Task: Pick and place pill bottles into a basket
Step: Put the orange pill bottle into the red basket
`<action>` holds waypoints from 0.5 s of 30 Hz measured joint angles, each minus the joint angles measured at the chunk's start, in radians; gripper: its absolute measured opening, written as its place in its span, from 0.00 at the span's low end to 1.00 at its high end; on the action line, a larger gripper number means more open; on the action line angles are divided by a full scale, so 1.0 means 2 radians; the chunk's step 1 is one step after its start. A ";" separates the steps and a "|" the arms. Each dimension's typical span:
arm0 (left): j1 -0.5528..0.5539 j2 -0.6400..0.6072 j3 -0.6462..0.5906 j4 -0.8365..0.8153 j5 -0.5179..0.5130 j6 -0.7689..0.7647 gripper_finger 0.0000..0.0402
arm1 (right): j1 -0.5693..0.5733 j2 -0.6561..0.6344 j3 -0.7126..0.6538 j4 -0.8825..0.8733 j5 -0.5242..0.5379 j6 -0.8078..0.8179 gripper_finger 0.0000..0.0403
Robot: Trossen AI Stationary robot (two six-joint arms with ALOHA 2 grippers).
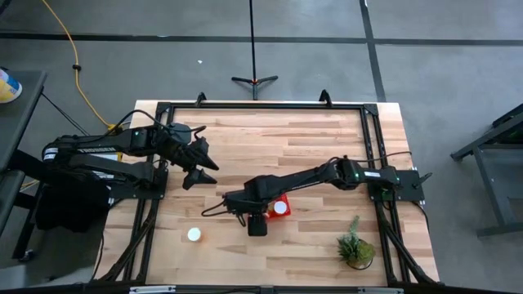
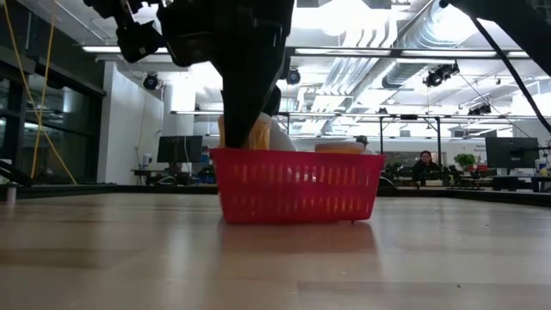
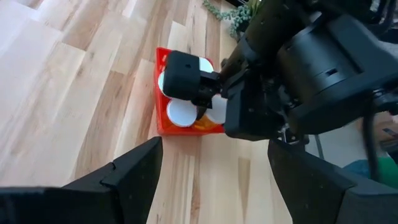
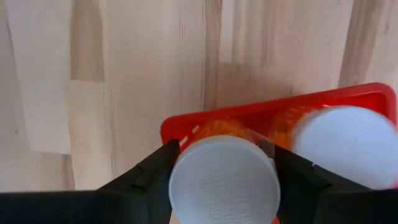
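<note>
My right hand (image 4: 224, 186) is over the red basket (image 1: 283, 199) near the middle of the counter (image 1: 310, 139), fingers (image 4: 152, 177) pinching a bottle (image 4: 222, 180) by its sides, white cap up, at one end of the basket. Another white-capped bottle (image 4: 348, 146) stands inside just beside it. One bottle (image 1: 194, 234) stands alone on the counter, well apart from the basket on my left side. My left hand (image 1: 198, 163) hangs over the counter's left part, fingers spread, holding nothing. A plant (image 1: 356, 247) sits toward the front right corner.
</note>
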 joint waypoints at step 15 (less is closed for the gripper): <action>0.000 0.000 0.000 -0.002 0.006 0.000 0.81 | 0.000 0.002 0.000 -0.002 -0.004 0.012 0.58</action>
